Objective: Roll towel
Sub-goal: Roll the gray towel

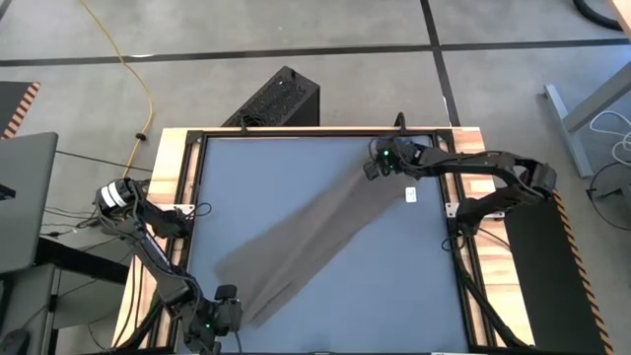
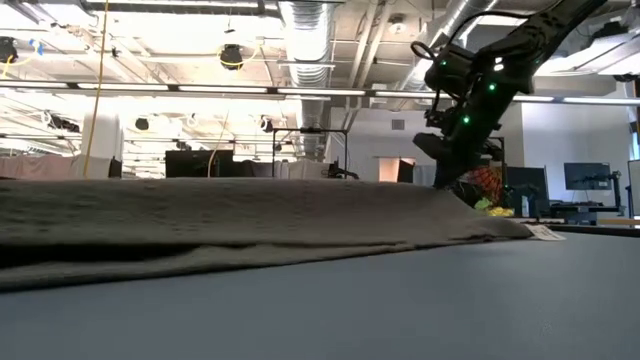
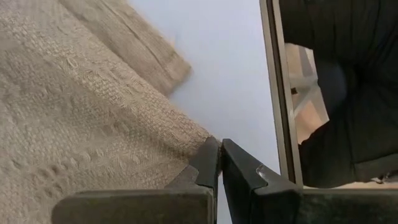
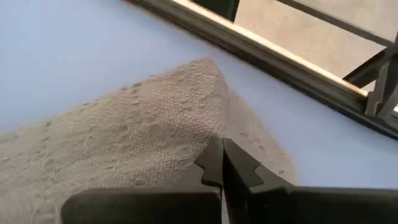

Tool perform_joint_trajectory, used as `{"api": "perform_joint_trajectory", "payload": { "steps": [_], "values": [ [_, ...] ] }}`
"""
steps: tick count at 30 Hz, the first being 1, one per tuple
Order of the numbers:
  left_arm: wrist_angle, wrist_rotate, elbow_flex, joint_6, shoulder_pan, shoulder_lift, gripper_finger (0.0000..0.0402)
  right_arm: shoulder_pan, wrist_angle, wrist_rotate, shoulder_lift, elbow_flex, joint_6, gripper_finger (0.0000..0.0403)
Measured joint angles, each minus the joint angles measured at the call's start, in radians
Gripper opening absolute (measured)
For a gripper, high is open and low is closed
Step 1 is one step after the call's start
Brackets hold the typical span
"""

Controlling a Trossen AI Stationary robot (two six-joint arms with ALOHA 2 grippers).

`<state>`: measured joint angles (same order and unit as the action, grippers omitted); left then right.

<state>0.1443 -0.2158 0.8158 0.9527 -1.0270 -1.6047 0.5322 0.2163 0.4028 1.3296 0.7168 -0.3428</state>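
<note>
The towel [image 1: 320, 242] lies flat on the table [image 1: 414, 286] as a long folded band, and its long axis is what your next move depends on. It runs on a diagonal, from the table's far right part down to its near left corner. You have one arm at each end of that band.

Your right gripper [image 1: 373, 170] is at the towel's far end, near the table's far edge, with its jaws closed on a corner of the cloth. The right wrist view shows the fingertips meeting right on the weave. The low view shows the cloth rising slightly toward that grip.

Your left gripper [image 1: 225, 314] is at the opposite end, by the table's near left corner. It is also pinched shut on the towel's corner, beside the table frame [image 3: 278, 93].

The white tag [image 1: 411, 194] lies on the table just beside the towel's far end, close under the right arm.

Neither arm is nearer the towel than the other, since each already has its own end. No roll has begun yet. I judge that rolling must run along the diagonal, one end turning toward the other. Watch that both ends stay square across the band, or the roll will probably cone.
</note>
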Motion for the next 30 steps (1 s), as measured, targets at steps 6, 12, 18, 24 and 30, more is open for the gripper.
{"api": "perform_joint_trajectory", "payload": {
  "steps": [6,12,18,24,30],
  "values": [
    [-0.006,-0.065,0.0,0.019,0.02,0.0,0.0001,0.034,-0.008,-0.029,0.0,0.0,0.079,0.0061],
    [-0.019,-0.095,0.0,-0.006,0.06,0.0,0.0037,0.082,0.01,-0.026,0.0,0.0,0.083,0.0138],
    [-0.081,-0.095,0.0,-0.071,0.101,0.022,0.0087,0.071,0.032,-0.036,-0.008,0.017,0.164,0.0201],
    [-0.048,-0.029,0.001,-0.114,0.12,0.042,0.0099,-0.078,0.143,-0.122,-0.07,0.095,0.194,0.0209],
    [0.012,-0.068,0.001,-0.14,0.125,0.055,0.0096,-0.435,0.049,-0.266,-0.073,0.063,0.126,0.0195]
  ]
}}
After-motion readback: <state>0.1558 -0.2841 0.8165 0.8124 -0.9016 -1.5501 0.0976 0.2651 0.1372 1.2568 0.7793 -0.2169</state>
